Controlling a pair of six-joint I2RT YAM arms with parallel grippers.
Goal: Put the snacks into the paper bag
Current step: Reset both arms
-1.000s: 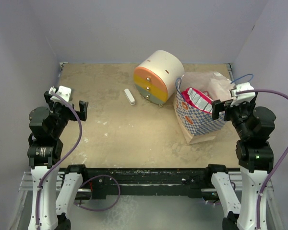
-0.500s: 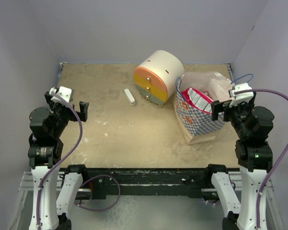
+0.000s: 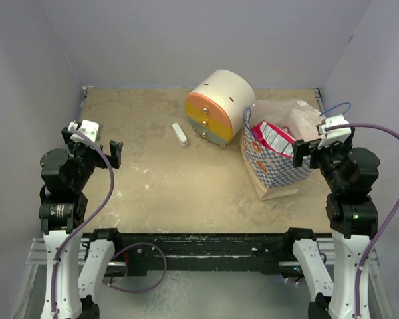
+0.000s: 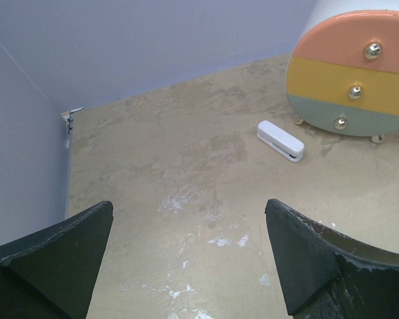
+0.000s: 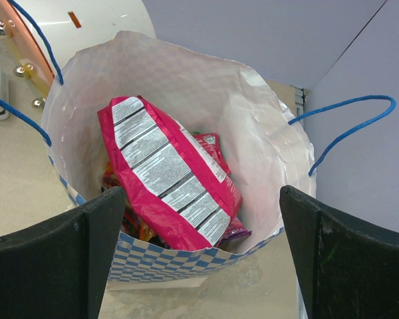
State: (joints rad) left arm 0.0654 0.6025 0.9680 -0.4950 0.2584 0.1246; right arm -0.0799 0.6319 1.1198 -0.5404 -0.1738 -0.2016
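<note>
Snacks [image 5: 213, 153], pink packet [image 5: 163, 169] topmost, lie in the paper bag [image 5: 186, 73]; left tool [image 4: 187, 206] and right tool [image 5: 201, 194] gape empty.

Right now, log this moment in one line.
foil snacks: in blue-and-white checkered paper bag; left gripper: open, empty; right gripper: open, by bag

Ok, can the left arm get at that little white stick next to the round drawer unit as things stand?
Probably yes. The left gripper is open and empty, and nothing stands on the table between it and the white stick, which lies flat just clear of the drawer unit.
</note>
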